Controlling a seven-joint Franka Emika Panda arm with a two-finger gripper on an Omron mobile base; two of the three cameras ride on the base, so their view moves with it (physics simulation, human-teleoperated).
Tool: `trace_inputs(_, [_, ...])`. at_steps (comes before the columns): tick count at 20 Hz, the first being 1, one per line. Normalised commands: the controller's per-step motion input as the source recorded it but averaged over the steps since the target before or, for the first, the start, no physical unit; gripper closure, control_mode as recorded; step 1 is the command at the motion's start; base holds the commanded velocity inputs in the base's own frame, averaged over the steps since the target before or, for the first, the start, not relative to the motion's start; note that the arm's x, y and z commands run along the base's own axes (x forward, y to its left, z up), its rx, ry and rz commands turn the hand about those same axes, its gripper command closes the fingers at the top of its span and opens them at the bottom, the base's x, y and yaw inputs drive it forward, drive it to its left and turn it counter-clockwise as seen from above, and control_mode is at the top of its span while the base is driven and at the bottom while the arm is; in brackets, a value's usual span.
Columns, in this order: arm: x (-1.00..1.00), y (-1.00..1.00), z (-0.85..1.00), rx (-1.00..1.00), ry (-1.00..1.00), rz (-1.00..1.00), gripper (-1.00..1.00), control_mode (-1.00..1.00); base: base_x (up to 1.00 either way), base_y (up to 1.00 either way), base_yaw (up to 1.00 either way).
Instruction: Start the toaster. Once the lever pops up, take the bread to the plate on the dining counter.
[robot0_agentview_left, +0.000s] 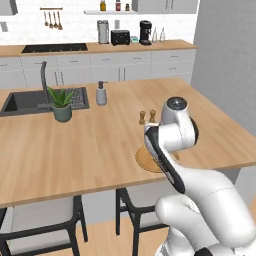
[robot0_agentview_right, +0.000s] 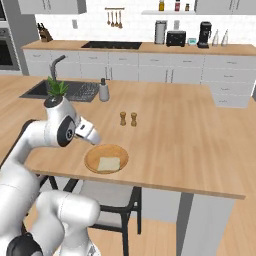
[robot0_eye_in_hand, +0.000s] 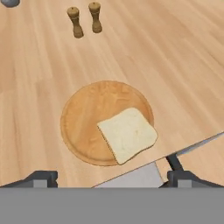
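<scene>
The tan slice of bread (robot0_eye_in_hand: 127, 134) lies flat on the round wooden plate (robot0_eye_in_hand: 74, 113), toward the rim nearest the counter's front edge. Bread (robot0_agentview_right: 108, 164) and plate (robot0_agentview_right: 92, 155) sit near the front edge of the dining counter (robot0_agentview_right: 175, 145). My gripper (robot0_eye_in_hand: 113, 179) hovers above and just in front of the plate, open, with nothing between its fingers. In the left base view my arm covers most of the plate (robot0_agentview_left: 144, 159). The black toaster (robot0_agentview_left: 120, 37) (robot0_agentview_right: 176, 38) stands far off on the back worktop by the tiled wall.
Two small wooden shakers (robot0_eye_in_hand: 85, 19) (robot0_agentview_right: 128, 118) stand behind the plate. A soap dispenser (robot0_agentview_left: 101, 93), a potted plant (robot0_agentview_left: 62, 104) and the sink (robot0_agentview_left: 25, 102) are at the counter's left. Dark stools (robot0_agentview_right: 115, 200) sit under the front edge. A coffee machine (robot0_agentview_left: 145, 32) stands beside the toaster.
</scene>
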Motion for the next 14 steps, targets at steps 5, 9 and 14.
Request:
trace_inputs(5, [-0.23, -0.2, 0.25, 0.0, 0.01, 0.18, -1.0, -1.0, 0.0, 0.0, 0.0])
trace_inputs(9, [-0.01, -0.46, 0.27, 0.02, 0.01, 0.21, -1.0, -1.0, 0.0, 0.0, 0.0])
trace_inputs(14, [-0.1, -0.21, 0.41, 0.0, 0.02, 0.1, -1.0, -1.0, 0.0, 0.0, 0.0])
